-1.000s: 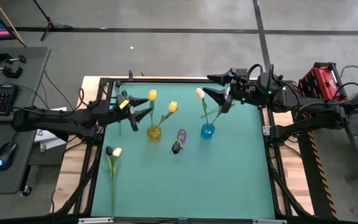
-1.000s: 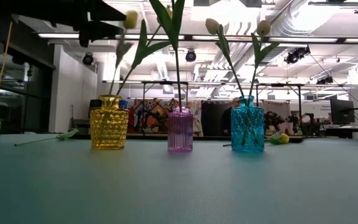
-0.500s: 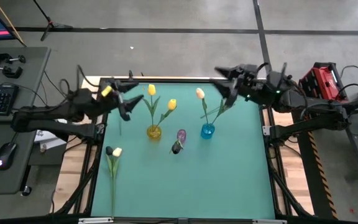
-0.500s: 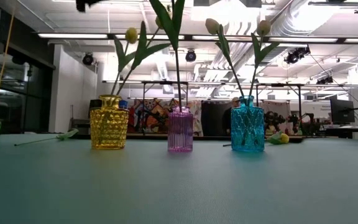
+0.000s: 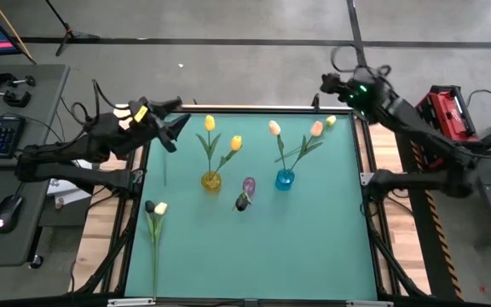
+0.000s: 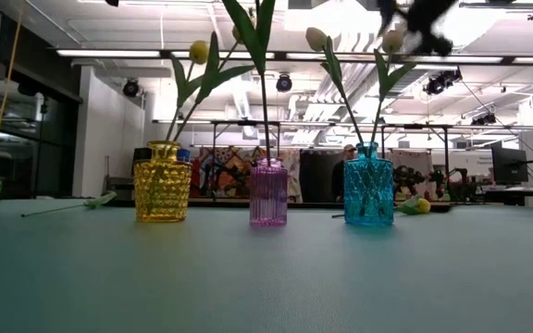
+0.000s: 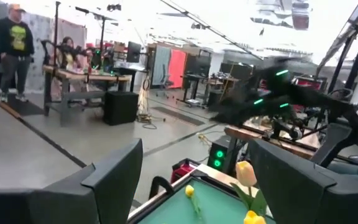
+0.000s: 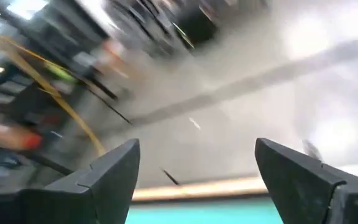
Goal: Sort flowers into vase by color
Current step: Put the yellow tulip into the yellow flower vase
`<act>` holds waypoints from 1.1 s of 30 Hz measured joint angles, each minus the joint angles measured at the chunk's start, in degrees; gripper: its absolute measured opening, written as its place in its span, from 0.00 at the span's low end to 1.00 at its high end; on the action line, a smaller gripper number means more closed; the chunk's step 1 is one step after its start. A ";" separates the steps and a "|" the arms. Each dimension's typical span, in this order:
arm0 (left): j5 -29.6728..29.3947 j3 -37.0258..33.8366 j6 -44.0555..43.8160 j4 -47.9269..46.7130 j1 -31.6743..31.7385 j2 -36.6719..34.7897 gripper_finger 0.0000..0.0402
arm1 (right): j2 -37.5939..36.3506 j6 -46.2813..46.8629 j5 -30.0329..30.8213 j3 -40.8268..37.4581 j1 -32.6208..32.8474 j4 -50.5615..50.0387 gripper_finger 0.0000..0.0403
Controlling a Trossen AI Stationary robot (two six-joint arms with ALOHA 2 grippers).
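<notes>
End effectors (image 5: 170,130) (image 5: 329,83) — both open — have withdrawn.

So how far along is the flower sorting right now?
Done: two yellow tulips stand in the yellow glass vase, two peach-pink tulips in the blue glass vase, and one dark tulip in the purple glass vase. In hand: nothing; the left pincer and right pincer are open and empty at the table's far edge. Left: a dark, a pale and a yellow tulip lying on the table.
</notes>
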 joint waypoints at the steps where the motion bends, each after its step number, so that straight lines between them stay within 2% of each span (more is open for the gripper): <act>1: 0.00 0.00 -0.83 0.00 0.00 0.11 0.71 | 1.89 0.85 -2.98 -0.13 -3.30 -2.23 0.76; 6: 0.02 0.00 -3.79 0.00 -0.17 0.27 0.71 | 13.63 2.42 -13.47 -0.19 -15.90 -7.67 0.76; 10: 0.55 0.00 -6.81 0.16 -0.17 0.06 0.71 | 23.27 2.65 -19.34 -0.19 -18.47 -9.07 0.76; 17: 4.16 0.02 -14.14 0.57 -0.17 -0.32 0.71 | 33.74 3.69 -18.85 -0.19 -14.91 -16.54 0.76; 21: 4.59 0.02 -14.24 0.46 -0.17 -0.32 0.71 | 35.67 6.00 -18.53 -0.17 -12.63 -17.23 0.76; 27: 4.64 0.02 -14.25 0.29 -0.17 -0.46 0.71 | 38.07 12.64 -13.60 -0.15 -10.15 -22.88 0.76; 33: 5.39 0.02 -14.26 -0.68 -0.17 -1.17 0.71 | 39.81 17.83 -11.80 -0.13 -9.15 -21.83 0.76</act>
